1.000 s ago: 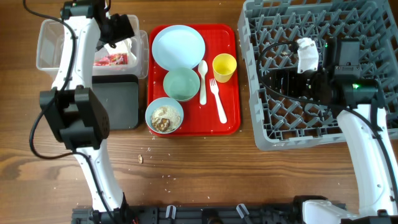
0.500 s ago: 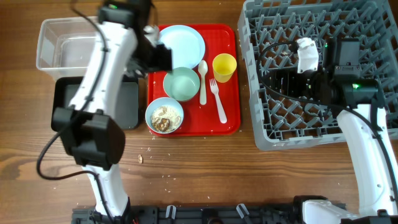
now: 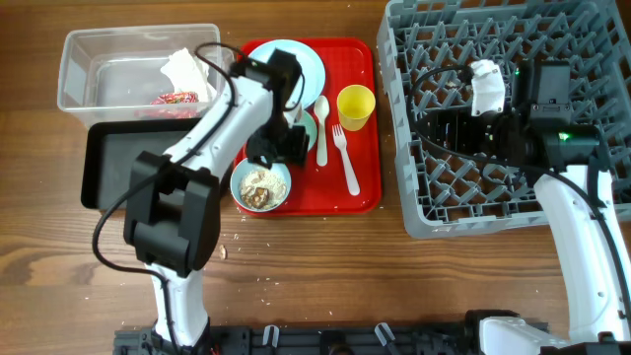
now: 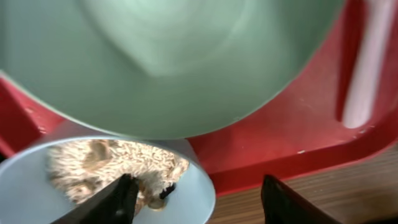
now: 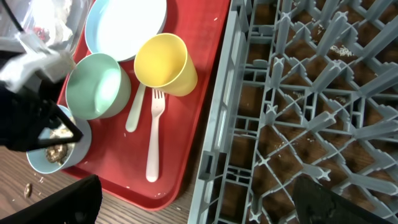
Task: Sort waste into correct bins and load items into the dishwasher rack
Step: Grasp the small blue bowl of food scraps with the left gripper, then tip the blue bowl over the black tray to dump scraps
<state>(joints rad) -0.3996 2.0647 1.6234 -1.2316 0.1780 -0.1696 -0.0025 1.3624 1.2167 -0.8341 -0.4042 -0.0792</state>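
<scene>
On the red tray (image 3: 365,187), the scraps bowl (image 3: 261,184) sits with the left gripper (image 4: 202,198) half-spread astride its rim, not clamped. Napkin (image 3: 187,69) and wrapper (image 3: 175,98) lie in the clear tub (image 3: 79,59). Plate (image 3: 286,69), mint bowl (image 5: 96,87), cup (image 3: 356,104), spoon (image 3: 321,123) and fork (image 3: 345,158) are not yet in the rack (image 3: 414,197), where the right gripper (image 5: 199,199) hangs spread wide.

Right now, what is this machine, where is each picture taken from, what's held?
These are two robot arms at a table. One picture looks down from above; the others come from a camera on each wrist. A red tray carries a plate, an empty bowl, a bowl of food scraps, a cup, a spoon and a fork. Beside it stand a clear tub, a black tray and a grey rack. The left gripper straddles the rim of the bowl of food scraps, not yet closed. The right gripper hangs open above the rack. Nothing is held.
</scene>
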